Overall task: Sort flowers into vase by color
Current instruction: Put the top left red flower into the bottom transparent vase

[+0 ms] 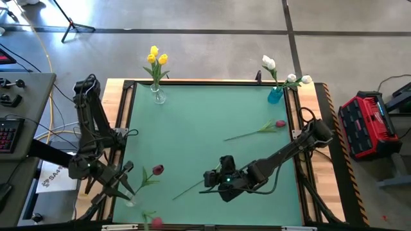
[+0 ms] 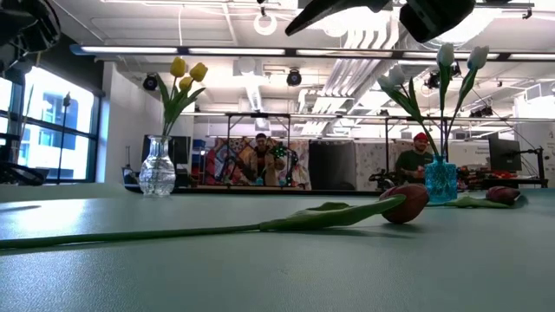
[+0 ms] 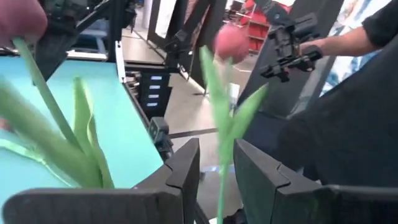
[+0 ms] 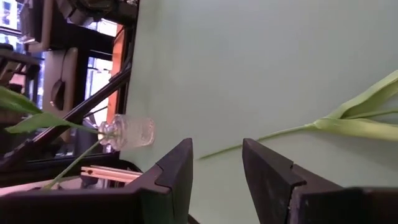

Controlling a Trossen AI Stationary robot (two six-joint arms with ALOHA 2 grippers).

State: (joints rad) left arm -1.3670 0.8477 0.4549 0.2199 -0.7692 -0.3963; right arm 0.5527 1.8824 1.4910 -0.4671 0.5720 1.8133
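My left gripper [image 1: 128,191] [image 3: 216,146] is open at the table's near left corner, above a small clear vase [image 1: 130,203] [image 4: 130,132]. A dark red tulip's stem [image 3: 221,180] runs between its fingers with a gap on both sides; its head [image 3: 231,42] [image 1: 157,170] leans away. A second red tulip [image 1: 156,222] shows beside it. My right gripper [image 1: 210,179] [image 4: 216,146] is open, hovering over a red tulip [image 2: 403,204] that lies flat on the mat, stem [image 1: 189,187] [image 4: 267,134] toward the near left. Another red tulip [image 1: 280,124] lies near the right edge.
Yellow tulips [image 1: 156,58] stand in a clear vase [image 2: 157,169] at the far edge. White tulips [image 1: 286,74] stand in a blue vase [image 1: 276,95] [image 2: 440,180] at the far right corner. A raised rim [image 1: 128,115] frames the mat. A person's arm [image 3: 348,40] shows beyond the table.
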